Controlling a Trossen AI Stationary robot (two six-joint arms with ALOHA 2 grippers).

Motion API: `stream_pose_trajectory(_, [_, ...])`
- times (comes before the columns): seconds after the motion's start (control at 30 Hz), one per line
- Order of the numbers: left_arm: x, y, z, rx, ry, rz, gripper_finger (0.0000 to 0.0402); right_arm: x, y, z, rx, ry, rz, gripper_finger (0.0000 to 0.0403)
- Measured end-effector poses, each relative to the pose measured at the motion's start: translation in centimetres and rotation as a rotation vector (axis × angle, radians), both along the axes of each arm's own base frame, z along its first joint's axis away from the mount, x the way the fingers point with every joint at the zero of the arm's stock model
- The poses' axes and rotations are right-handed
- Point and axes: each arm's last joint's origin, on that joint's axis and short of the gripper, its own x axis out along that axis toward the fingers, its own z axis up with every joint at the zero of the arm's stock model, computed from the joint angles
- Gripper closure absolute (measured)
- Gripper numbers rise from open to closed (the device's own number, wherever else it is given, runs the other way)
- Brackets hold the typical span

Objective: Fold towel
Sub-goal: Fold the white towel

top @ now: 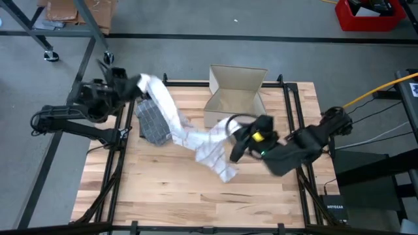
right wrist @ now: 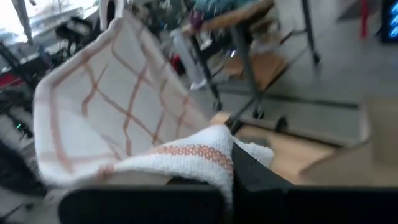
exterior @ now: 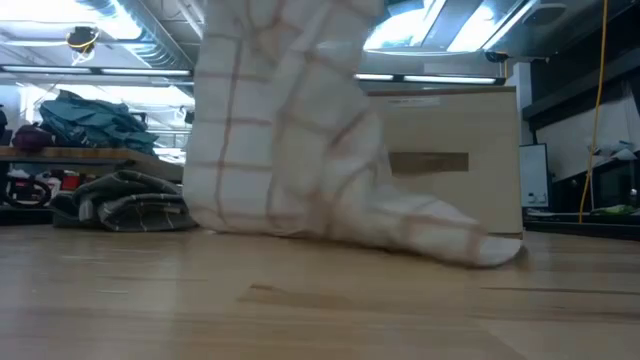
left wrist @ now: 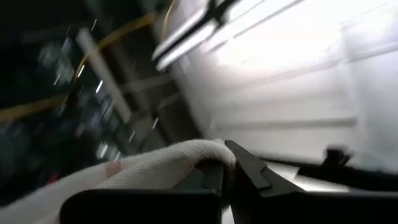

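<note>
From my station: left gripper [top: 137, 83] sits at the table's [top: 196, 196] far left edge, jaws clamped on one end of the white checked towel [top: 189, 134]. A dark folded cloth [top: 151, 121] lies just beside it. I see the towel stretched across to mid-table, its lower corner draping onto the wood. Right gripper [top: 230, 126] is pinched shut on the other end, in front of the open cardboard box [top: 236, 91].

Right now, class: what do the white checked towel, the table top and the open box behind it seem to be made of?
White checked towel: soft woven cloth, probably cotton; it drapes and creases.
Pale table top: wood planks with visible grain and a smooth finish.
Open tan box: likely matte cardboard, with folded flaps.
</note>
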Motion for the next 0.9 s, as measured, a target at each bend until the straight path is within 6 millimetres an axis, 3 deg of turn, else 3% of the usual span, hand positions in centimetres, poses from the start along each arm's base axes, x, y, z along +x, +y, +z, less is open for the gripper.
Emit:
stream_pose_trajectory(0.17, [-0.3,0.8,0.7,-0.083,-0.155,0.133,0.0401,-2.6,-1.9,3.3,-0.085,-0.06,-0.077,0.0402])
stream_pose_trajectory(0.4, [0.9,2.0,2.0,-0.123,-0.165,0.291,0.0401,-6.5,-4.4,7.8,-0.156,-0.122,-0.191,0.0403])
stream_pose_trajectory(0.6, [3.1,3.3,5.4,-0.07,-0.194,0.401,0.0401,-8.5,-5.7,9.9,-0.22,-0.115,-0.194,0.0403])
stream_pose_trajectory(0.9, [6.4,4.9,10.7,0.02,-0.286,0.415,0.0402,-11.2,-7.4,11.8,-0.256,-0.125,-0.203,0.0403])
